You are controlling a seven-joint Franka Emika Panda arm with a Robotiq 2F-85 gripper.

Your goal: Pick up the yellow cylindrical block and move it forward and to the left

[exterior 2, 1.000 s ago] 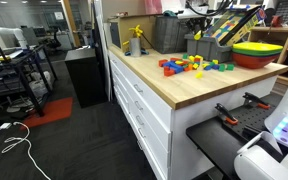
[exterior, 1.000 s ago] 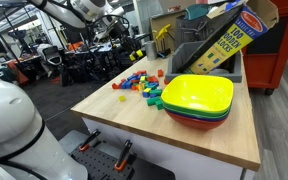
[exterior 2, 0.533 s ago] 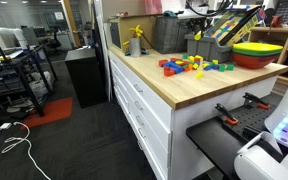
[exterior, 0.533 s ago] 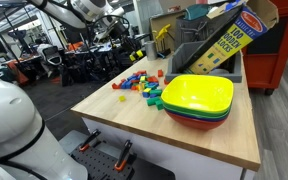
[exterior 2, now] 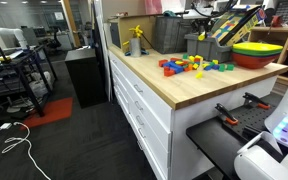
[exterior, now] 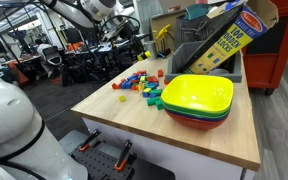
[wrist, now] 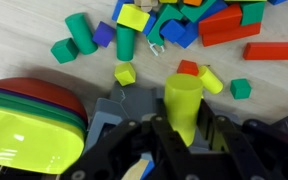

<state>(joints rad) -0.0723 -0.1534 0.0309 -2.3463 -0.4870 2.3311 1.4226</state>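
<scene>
In the wrist view my gripper (wrist: 185,128) is shut on the yellow cylindrical block (wrist: 182,98), which lies sideways between the fingers, lifted above the wooden table (wrist: 44,75). Below it lies the pile of coloured blocks (wrist: 184,22). A smaller yellow peg (wrist: 211,80) and a yellow cube (wrist: 125,73) lie close to it on the table. In both exterior views the gripper (exterior: 134,45) (exterior 2: 206,30) hangs above the block pile (exterior: 139,85) (exterior 2: 189,67) over the far part of the table.
A stack of bowls with a yellow one on top (exterior: 199,98) (exterior 2: 259,50) (wrist: 24,125) stands beside the pile. A tilted cardboard block box (exterior: 224,40) and a grey bin stand at the back. A lone yellow block (exterior: 120,98) lies near the table's edge.
The arm has shifted slightly and lowered the gripper a little above the pile, with the cylinder still held. The blocks and bowls have not moved.
</scene>
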